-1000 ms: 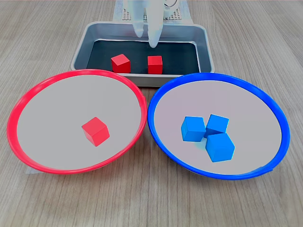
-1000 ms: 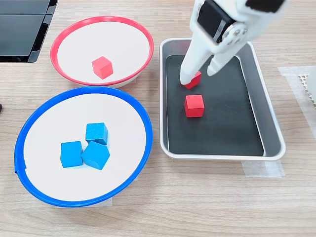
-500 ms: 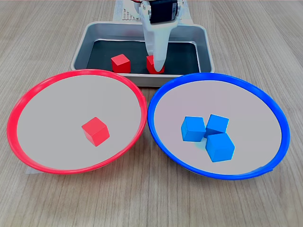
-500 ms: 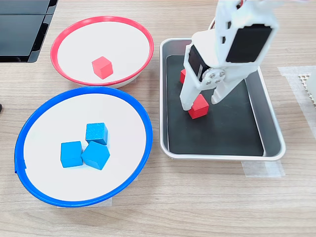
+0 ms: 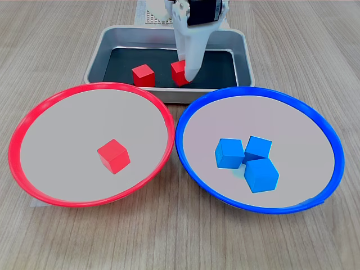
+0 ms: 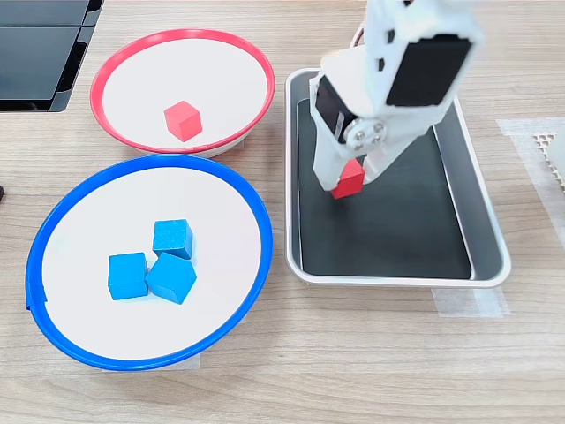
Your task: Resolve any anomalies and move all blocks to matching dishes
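My white gripper (image 5: 186,73) (image 6: 345,175) is shut on a red block (image 5: 178,72) (image 6: 351,184), holding it tilted low over the black floor of the grey tray (image 5: 243,56) (image 6: 491,238). A second red block (image 5: 143,75) lies in the tray to the first exterior view's left; the arm hides it in the second exterior view. The red-rimmed dish (image 5: 34,115) (image 6: 124,57) holds one red block (image 5: 113,156) (image 6: 183,120). The blue-rimmed dish (image 5: 315,121) (image 6: 71,208) holds three blue blocks (image 5: 247,160) (image 6: 154,265) bunched together.
Both dishes sit side by side on the wooden table, right against the tray. Black flat objects (image 6: 40,49) lie at the second exterior view's top left. A white perforated piece (image 6: 553,150) shows at the second exterior view's right edge.
The gripper came down open over the tray and shut on the red block. It has since shifted slightly toward the red dish, tilting the block.
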